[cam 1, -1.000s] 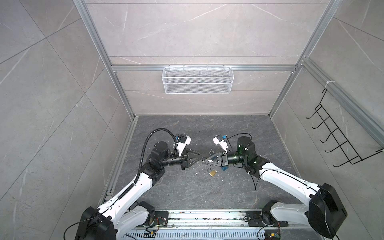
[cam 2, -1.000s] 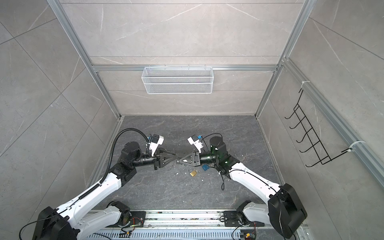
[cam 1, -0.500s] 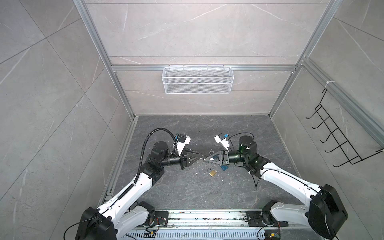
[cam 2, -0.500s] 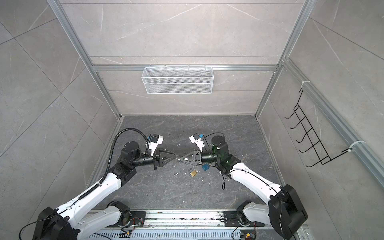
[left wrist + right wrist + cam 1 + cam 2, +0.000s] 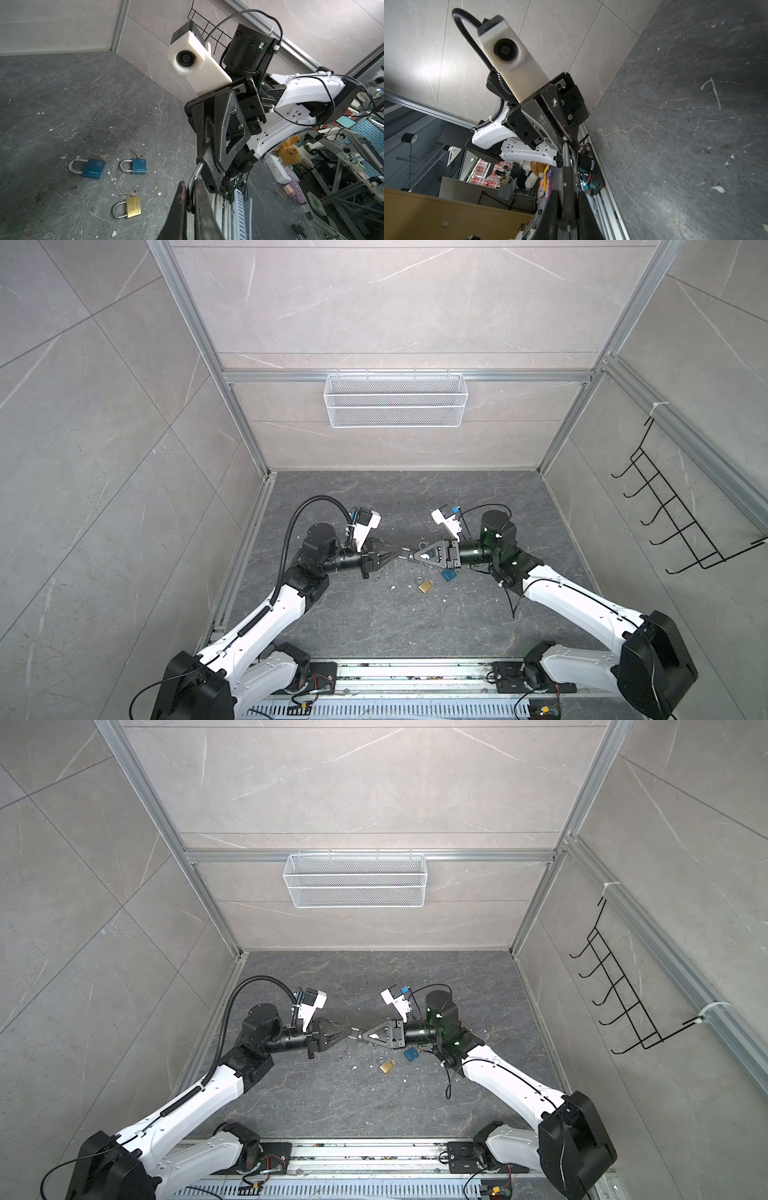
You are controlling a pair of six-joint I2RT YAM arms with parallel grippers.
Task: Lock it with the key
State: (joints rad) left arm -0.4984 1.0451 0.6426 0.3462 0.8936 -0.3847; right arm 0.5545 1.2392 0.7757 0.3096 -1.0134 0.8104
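A padlock hangs in the air between my two grippers, above the middle of the dark floor. My right gripper [image 5: 568, 197] is shut on its dark body [image 5: 568, 185]. The silver shackle [image 5: 195, 176] points toward my left gripper [image 5: 190, 197], which is shut on it. In both top views the left gripper [image 5: 401, 559] and right gripper [image 5: 412, 558] meet tip to tip. Small keys lie on the floor below: one [image 5: 129, 192] by a brass padlock [image 5: 131, 207], another [image 5: 136, 153] by a blue padlock [image 5: 138, 165].
A second blue padlock [image 5: 91, 168] with its key [image 5: 101, 156] lies further off. The brass padlock [image 5: 424, 585] sits just in front of the grippers. White flecks dot the floor. A wire basket [image 5: 395, 400] hangs on the back wall, a black hook rack [image 5: 673, 514] on the right wall.
My left gripper's jaws stood apart near the shackle and have since shut on it. The right gripper has kept its hold and barely moved.
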